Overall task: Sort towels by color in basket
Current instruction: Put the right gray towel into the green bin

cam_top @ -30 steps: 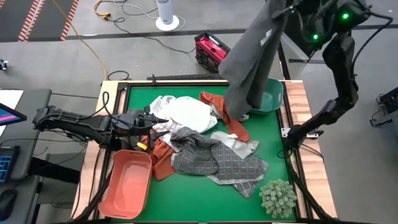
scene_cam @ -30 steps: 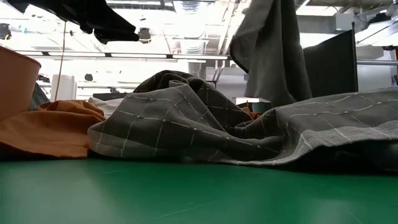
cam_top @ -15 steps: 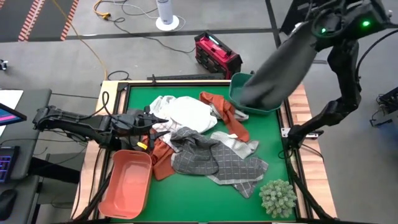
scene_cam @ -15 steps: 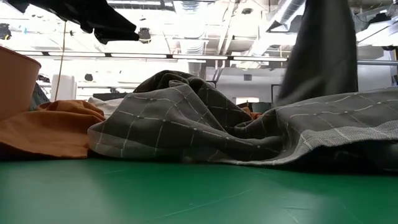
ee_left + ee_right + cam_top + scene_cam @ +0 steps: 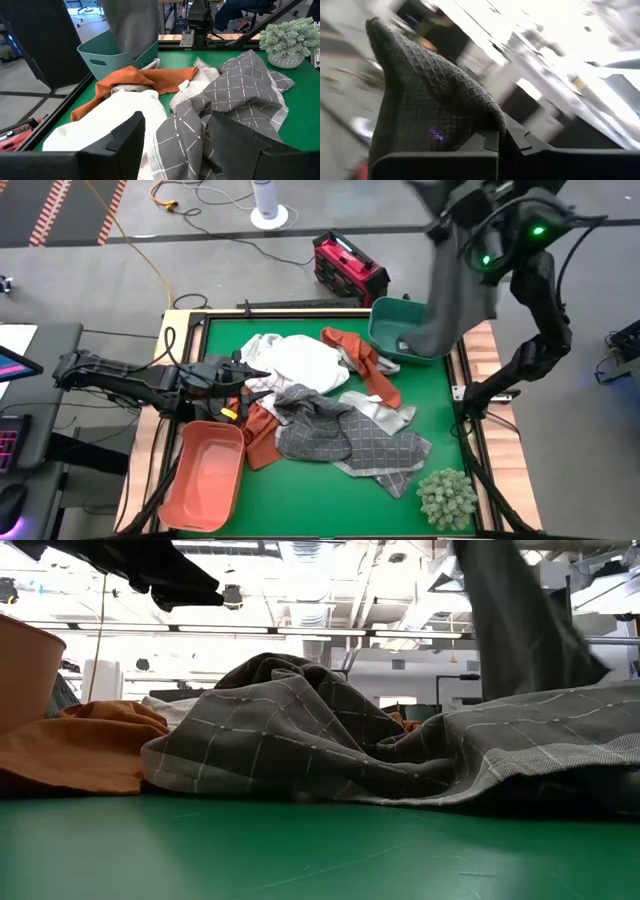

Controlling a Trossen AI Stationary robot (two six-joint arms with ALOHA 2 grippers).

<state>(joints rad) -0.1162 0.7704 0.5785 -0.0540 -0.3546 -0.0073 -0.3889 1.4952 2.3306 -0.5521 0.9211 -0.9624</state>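
My right gripper (image 5: 458,208) is high above the table's far right corner, shut on a plain grey towel (image 5: 445,280). The towel hangs down into a teal basket (image 5: 392,330) and also shows in the low view (image 5: 520,620). A pile lies mid-table: a white towel (image 5: 300,360), a rust-orange towel (image 5: 368,370), a grey checked towel (image 5: 325,430) and a thin-checked white towel (image 5: 385,412). My left gripper (image 5: 180,150) is open and empty, raised above the pile's left edge (image 5: 245,375). My right gripper pinches a bunched fold of the grey towel's top end (image 5: 480,122) between its two fingers. The towel hangs long and slack below the gripper. Its lower end (image 5: 428,345) reaches into the teal basket (image 5: 112,57).
A salmon basket (image 5: 205,475) stands at the near left corner. A spiky pale-green plant ball (image 5: 445,495) sits at the near right corner. Another orange cloth (image 5: 262,430) lies under the pile's left side. Bare green table lies along the near edge.
My right gripper has swung the grey towel toward the table's right edge. The towel's lower end has gone from the table beside the rust-orange towel to inside the teal basket. The towel hung tilted half a second ago and hangs steeper now.
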